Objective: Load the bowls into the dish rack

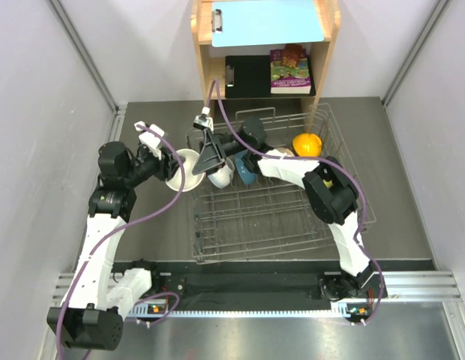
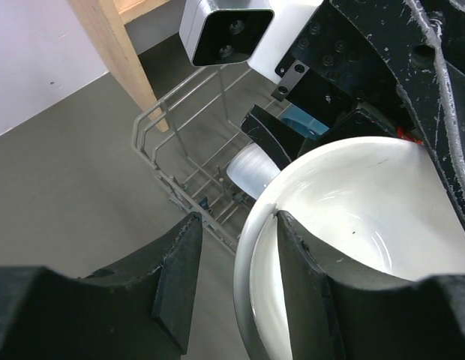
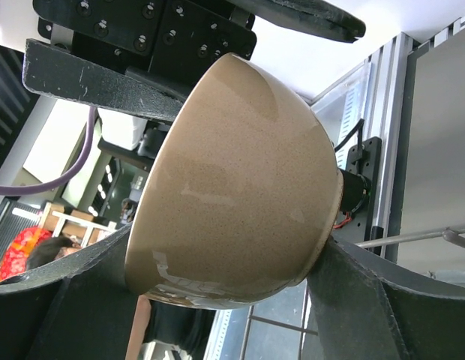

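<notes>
A beige speckled bowl (image 1: 183, 169) with a glossy pale inside (image 2: 367, 210) hangs on its side at the left edge of the dish rack (image 1: 292, 225), between both arms. My left gripper (image 1: 172, 166) straddles its rim (image 2: 247, 247) with jaws open: the inner finger (image 2: 300, 262) lies against the inside, the outer finger (image 2: 176, 262) stands off it. My right gripper (image 3: 225, 255) is shut on the bowl (image 3: 240, 172), one finger at its rim and one at its foot. Inside the rack stand a white bowl (image 1: 222, 178), a blue bowl (image 1: 246, 177) and an orange bowl (image 1: 307, 144).
A wooden shelf unit (image 1: 334, 52) stands behind the rack, holding a blue clipboard (image 1: 266, 21), a black pad and a colourful book. Its leg (image 2: 116, 45) is close to the rack's corner (image 2: 169, 176). The right wrist camera (image 2: 225, 30) hangs just behind the bowl.
</notes>
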Controlling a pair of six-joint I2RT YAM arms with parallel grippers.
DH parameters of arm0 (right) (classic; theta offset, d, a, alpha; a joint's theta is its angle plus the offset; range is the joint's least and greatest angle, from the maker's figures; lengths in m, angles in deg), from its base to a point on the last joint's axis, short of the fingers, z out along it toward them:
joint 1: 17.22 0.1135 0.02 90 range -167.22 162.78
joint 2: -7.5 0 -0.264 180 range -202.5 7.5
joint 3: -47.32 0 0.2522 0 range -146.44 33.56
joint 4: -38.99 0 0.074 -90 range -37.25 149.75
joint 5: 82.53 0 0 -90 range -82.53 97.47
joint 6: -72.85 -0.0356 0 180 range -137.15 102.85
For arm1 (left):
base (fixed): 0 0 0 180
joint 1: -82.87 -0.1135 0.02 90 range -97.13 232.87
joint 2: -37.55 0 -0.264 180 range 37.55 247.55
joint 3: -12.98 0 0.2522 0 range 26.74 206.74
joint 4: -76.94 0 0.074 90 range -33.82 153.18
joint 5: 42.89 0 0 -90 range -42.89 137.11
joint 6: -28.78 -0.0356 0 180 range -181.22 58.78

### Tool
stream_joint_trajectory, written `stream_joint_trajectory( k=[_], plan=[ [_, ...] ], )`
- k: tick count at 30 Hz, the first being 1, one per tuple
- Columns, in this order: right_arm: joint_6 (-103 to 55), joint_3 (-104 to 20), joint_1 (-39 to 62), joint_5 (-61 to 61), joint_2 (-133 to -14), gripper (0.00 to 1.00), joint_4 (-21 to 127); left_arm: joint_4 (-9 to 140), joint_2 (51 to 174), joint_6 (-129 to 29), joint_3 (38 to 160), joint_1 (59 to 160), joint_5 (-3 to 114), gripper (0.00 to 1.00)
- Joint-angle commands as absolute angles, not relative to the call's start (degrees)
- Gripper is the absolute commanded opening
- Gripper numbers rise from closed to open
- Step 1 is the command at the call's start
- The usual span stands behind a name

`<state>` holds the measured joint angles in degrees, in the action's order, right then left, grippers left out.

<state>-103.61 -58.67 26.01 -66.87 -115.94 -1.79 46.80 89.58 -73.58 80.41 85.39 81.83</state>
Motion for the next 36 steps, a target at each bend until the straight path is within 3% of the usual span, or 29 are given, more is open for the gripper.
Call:
stream_joint_trajectory(
  k=[1, 20, 24, 32, 36],
  plan=[
    [-102.3, -59.3, 27.2, -67.1, -112.9, 0.17, -5.8, 49.1, 89.6, -74.1, 80.3, 85.2, 82.7, 0.50],
    [-95.0, -57.8, 25.0, -64.9, -112.0, 0.09, 3.7, 43.1, 89.3, -75.6, 83.7, 84.5, 94.5, 0.53],
    [-93.0, -57.8, 24.9, -64.6, -111.7, 0.08, 6.1, 42.9, 89.1, -76.1, 83.3, 84.5, 94.4, 0.43],
    [-91.5, -58.3, 24.9, -64.5, -111.2, 0.08, 7.9, 43.6, 89.1, -76.4, 82.1, 84.5, 93.8, 0.00],
    [-91.4, -58.4, 24.9, -64.4, -111.1, 0.13, 8.0, 43.8, 89.1, -76.1, 81.8, 84.5, 94.3, 0.00]
  ],
)
